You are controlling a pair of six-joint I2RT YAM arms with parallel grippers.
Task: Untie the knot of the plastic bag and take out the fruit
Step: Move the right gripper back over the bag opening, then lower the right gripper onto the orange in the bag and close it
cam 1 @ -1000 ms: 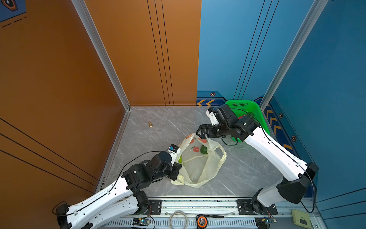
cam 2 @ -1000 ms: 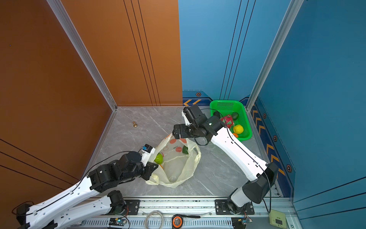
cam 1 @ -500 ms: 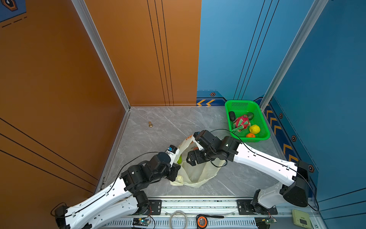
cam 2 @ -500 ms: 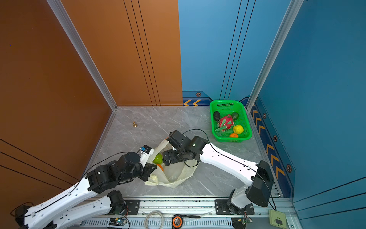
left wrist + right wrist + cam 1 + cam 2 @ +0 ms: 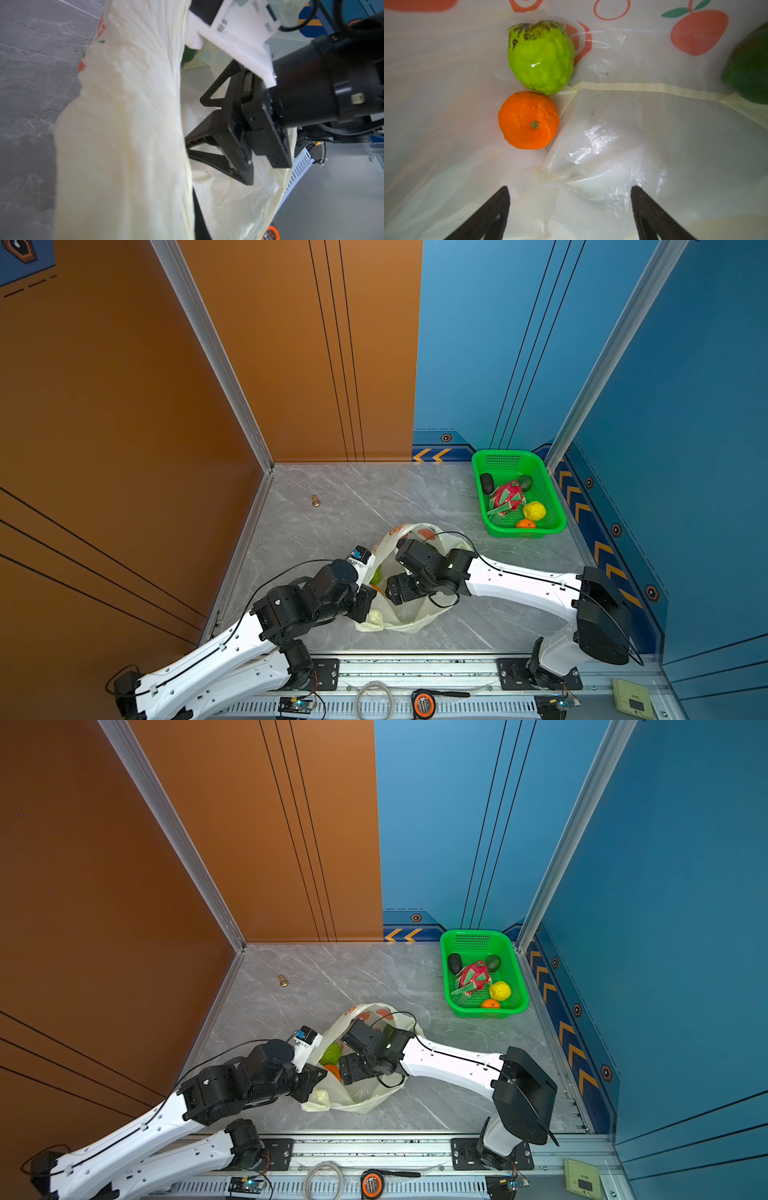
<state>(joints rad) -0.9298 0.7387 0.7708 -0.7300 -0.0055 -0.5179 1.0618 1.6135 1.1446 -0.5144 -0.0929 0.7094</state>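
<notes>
A grey marbled bench [image 5: 374,489] sits in a booth of orange and blue walls. The right gripper [image 5: 570,187] is down inside the bag [image 5: 409,620]. Its jaws are spread wide and empty, and its fingertips are over bare film just short of the orange [image 5: 528,120]. Touching the orange on its far side lies a light green fruit [image 5: 540,56]; a dark green fruit [image 5: 749,66] sits well apart from both. The left gripper [image 5: 365,608] is clamped tight on the bag's near-left rim, holding the mouth up and open; no knot shows. At the far right, the basket [image 5: 528,533] already holds a dragon fruit [image 5: 508,495], a lemon [image 5: 534,511] and others. So the untying looks done and the emptying is in hand. Next, I judge, the right gripper must reach on to straddle the orange. It should then close without pinching film, while the left gripper holds its rim steady.
</notes>
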